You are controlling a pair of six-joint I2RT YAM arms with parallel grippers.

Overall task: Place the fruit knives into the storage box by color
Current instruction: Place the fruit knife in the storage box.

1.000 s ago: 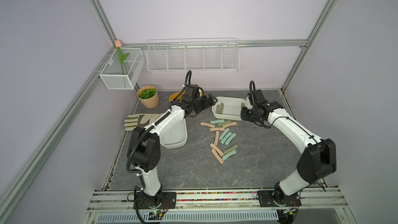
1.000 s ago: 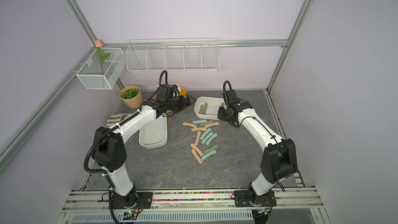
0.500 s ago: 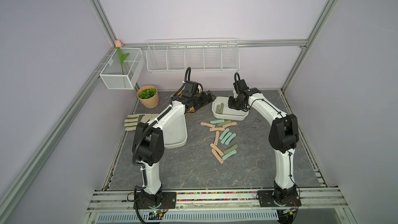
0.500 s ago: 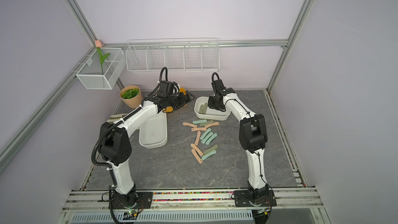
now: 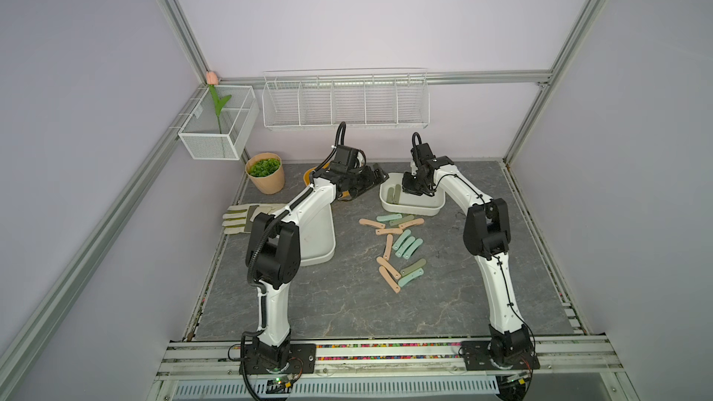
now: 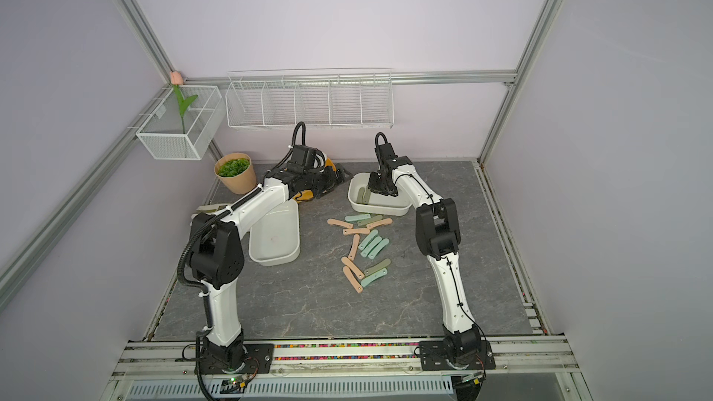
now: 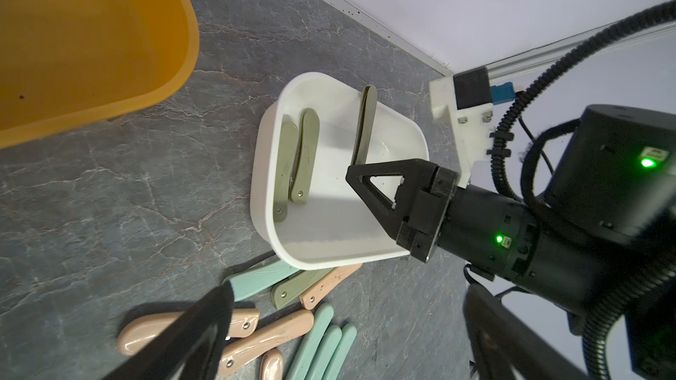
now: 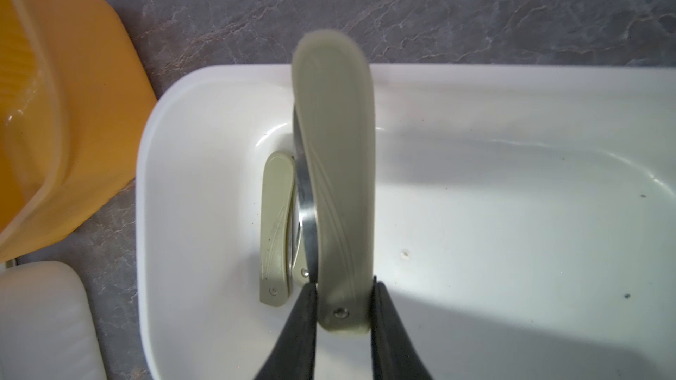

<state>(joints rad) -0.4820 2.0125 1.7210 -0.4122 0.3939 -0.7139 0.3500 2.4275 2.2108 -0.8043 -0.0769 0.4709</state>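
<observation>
- The right end effector (image 8: pixel 344 285) pinches an olive knife (image 8: pixel 334 177) by its rivet end. Both fingers (image 8: pixel 292 334) press flat against the knife's sides.
- That knife hangs broad face up over the inside of the white box (image 5: pixel 409 211), and its free end reaches as far as the box's far rim. A strip of steel blade shows along one edge. I cannot tell whether the knife touches the box.
- Two other olive knives (image 7: pixel 296 162) lie side by side on the box floor, touching each other. They are at the end of the box toward the bench's left edge.
- The box sits near the far edge of the bench (image 5: pixel 347 310), just right of the middle.
- The loose knives (image 5: pixel 397 244), peach, mint and olive, lie flat and scattered in the middle of the bench. The farthest of them are just beside the box's near wall.
- The left end effector (image 5: pixel 380 180) is spread wide and holds nothing. It hovers near the far edge, between the yellow bin (image 7: pixel 109 49) and the box.
- A large white bin (image 5: pixel 320 260) stands toward the left edge, partly under the left arm.
- A glove (image 5: pixel 241 217) lies at the left edge, and a potted plant (image 5: pixel 266 173) stands in the far left corner.
</observation>
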